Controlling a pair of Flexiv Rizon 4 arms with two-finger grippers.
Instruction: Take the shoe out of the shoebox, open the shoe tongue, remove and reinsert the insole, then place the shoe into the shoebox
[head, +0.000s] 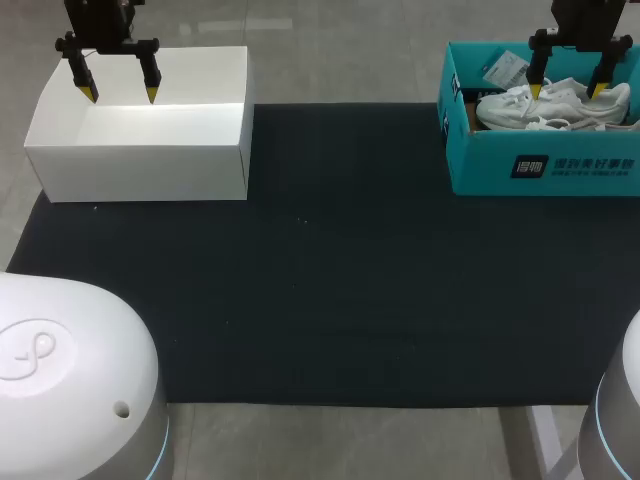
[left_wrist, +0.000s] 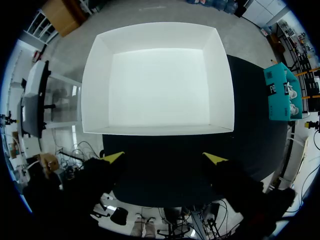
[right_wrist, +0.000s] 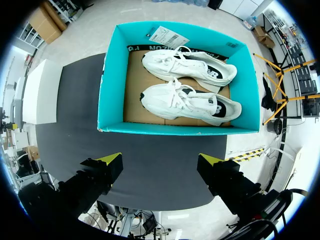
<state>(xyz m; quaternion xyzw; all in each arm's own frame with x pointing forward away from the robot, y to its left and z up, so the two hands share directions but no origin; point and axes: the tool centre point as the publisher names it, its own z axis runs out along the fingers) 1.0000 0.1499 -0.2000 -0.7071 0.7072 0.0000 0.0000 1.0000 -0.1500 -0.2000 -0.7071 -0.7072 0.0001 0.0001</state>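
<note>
The left fingers (head: 88, 92) stand wide apart with nothing between their yellow tips, hanging above the open white cardboard box (head: 140, 160) at the table's far left. In the left wrist view those fingers (left_wrist: 114, 157) frame bare dark mat, with the white box (left_wrist: 95, 90) just ahead of them. The right fingers (head: 535, 88) are spread just as wide and hold nothing; they hang above the open teal cardboard shoebox (head: 545, 165) at the far right. From the right wrist, the fingers (right_wrist: 111, 161) sit over the mat, near the shoebox's closest wall (right_wrist: 180, 129). Inside, on a brown cardboard floor, lie two white laced sneakers side by side along the box's length: the nearer white shoe (right_wrist: 190, 102) and the farther white shoe (right_wrist: 190, 65) behind it, both untouched. A white paper tag (right_wrist: 167, 36) leans at the far wall beyond them. Both boxes rest on the far edge of a black mat (head: 330, 280) covering the table (head: 340, 440), well apart from one another.
</note>
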